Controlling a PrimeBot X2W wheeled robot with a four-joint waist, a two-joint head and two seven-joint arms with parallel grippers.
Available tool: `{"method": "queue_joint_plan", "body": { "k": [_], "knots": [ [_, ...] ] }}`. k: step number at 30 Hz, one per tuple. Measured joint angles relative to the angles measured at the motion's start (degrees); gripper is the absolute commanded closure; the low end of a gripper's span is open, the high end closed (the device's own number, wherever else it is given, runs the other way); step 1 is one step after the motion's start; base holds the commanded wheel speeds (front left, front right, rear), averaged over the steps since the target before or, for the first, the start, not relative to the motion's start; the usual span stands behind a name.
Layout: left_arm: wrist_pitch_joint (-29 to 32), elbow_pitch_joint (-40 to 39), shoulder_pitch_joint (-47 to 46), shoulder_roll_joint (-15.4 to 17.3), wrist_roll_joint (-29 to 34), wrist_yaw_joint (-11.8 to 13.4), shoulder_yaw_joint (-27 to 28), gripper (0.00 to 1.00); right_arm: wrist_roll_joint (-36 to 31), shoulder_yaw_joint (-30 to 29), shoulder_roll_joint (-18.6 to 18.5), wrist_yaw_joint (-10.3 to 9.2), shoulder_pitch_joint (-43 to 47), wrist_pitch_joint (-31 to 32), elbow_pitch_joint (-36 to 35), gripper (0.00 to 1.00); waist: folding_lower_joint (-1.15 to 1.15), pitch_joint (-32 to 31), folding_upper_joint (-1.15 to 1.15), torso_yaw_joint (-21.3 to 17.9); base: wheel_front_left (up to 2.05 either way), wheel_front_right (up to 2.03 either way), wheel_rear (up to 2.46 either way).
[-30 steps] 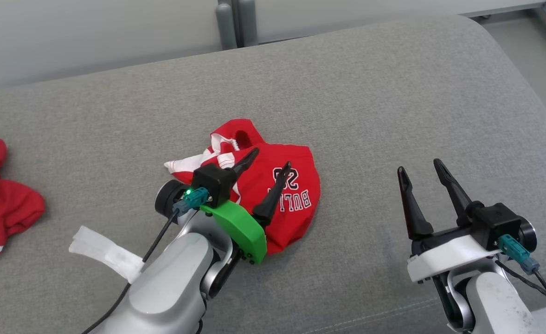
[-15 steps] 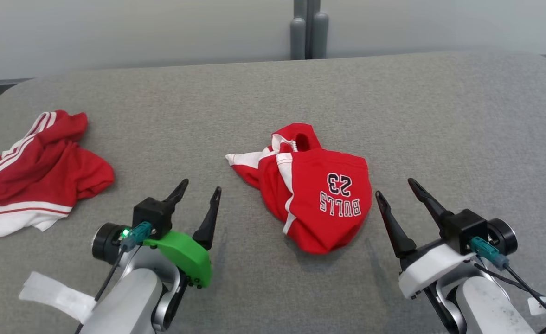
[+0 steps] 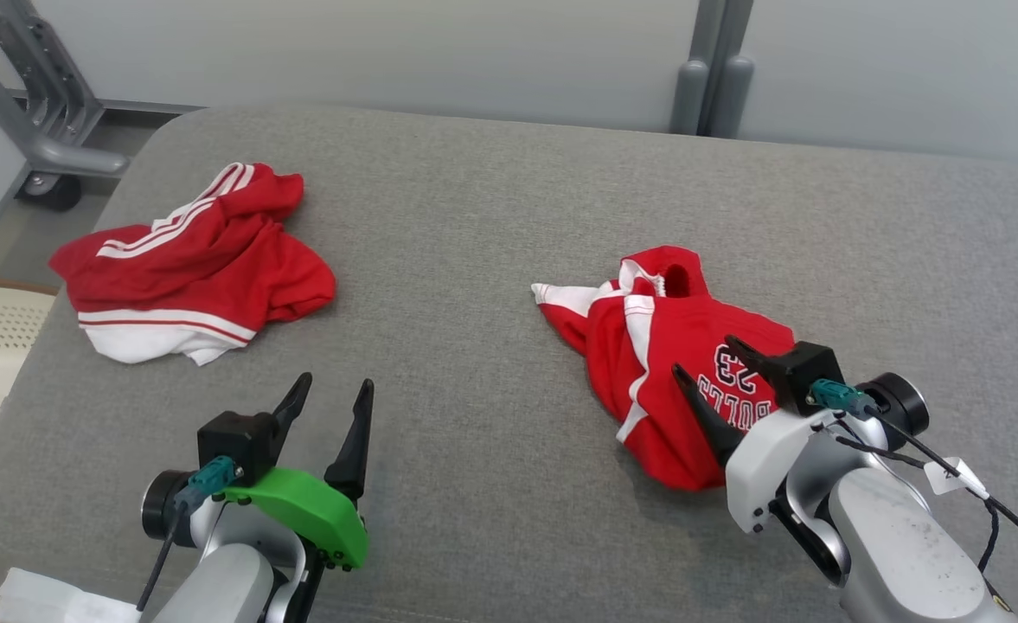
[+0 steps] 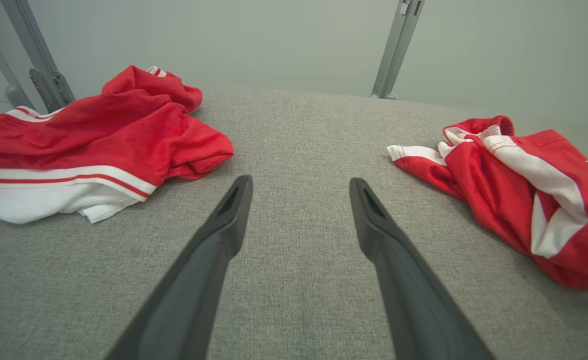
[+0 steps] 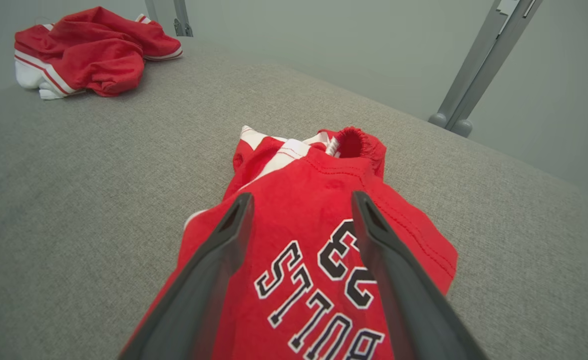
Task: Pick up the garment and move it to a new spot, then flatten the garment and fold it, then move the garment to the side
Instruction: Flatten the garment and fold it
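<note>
So, where is the Bulls garment (image 3: 647, 346)? asks the first one.

It lies in a bunched heap on the grey cushion (image 3: 474, 216), over on the right side, says the other. It is red with white bits. From the head view, the words "BULLS 23" are upside down.

And the right gripper (image 3: 703, 355)?

It is right over the heap, above the letters. Its two dark fingers are spread wide, and in the right wrist view the letters show between them. It is not pinching the cloth. I cannot tell if the tips touch it.

What about the left gripper (image 3: 336, 385)?

Its fingers are spread wide too, with only bare grey cushion between them. It is low on the left side, well apart from the Bulls garment. It has a green part (image 3: 301, 510) behind the fingers.

Is there other cloth?

Yes. A striped garment (image 3: 188, 260), red with white stripes and a white edge, lies crumpled near the far left corner of the cushion. It is well apart from the Bulls garment. The left gripper points at the bare spot between the two heaps.

What is behind the cushion?

A pale wall and two grey posts (image 3: 707, 86).
</note>
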Motion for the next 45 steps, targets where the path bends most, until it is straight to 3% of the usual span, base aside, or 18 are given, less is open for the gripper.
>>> {"method": "queue_joint_plan", "body": {
  "k": [10,11,13,23,28,36,45],
  "knots": [
    [0.0,-2.5,2.9,0.8,0.0,0.5,2.1,0.0,1.9,3.7,-1.5,0.54,-3.2,9.3,8.9,0.03,0.0,-1.1,0.0,5.1,0.0,0.0,0.0],
    [0.0,-2.7,3.2,0.7,0.0,0.5,2.1,0.0,2.3,3.8,-1.5,0.54,-3.5,9.6,9.3,0.57,0.0,-1.2,0.0,5.1,0.0,0.0,0.0],
    [0.0,-3.1,3.7,0.7,0.0,0.5,2.3,0.0,2.9,3.8,-1.5,0.54,-4.0,9.9,9.9,1.0,0.0,-1.2,0.0,5.2,0.0,0.0,0.0],
    [0.0,-5.8,6.6,1.7,0.1,1.0,5.9,0.0,8.1,0.7,-0.9,0.57,-5.7,6.8,6.7,1.0,0.0,-2.0,0.0,3.5,0.0,0.0,0.0],
    [0.0,-7.4,7.8,2.4,0.2,1.0,7.3,0.0,9.3,-3.6,-3.2,0.29,-5.5,3.6,3.3,1.0,0.0,-2.3,0.0,1.2,0.0,0.0,0.0],
    [0.0,-9.9,9.0,2.5,0.8,1.0,8.5,0.0,11.7,-10.0,-4.1,-5.22,4.2,-1.2,2.0,1.0,0.0,-2.0,0.0,-3.8,0.0,0.0,0.0],
    [0.0,-11.8,9.4,2.5,2.0,1.1,8.0,0.0,13.8,-10.5,-0.6,-6.73,13.0,-4.8,4.5,1.0,0.0,-1.0,0.0,-10.3,0.0,0.0,0.0]
  ]
}}
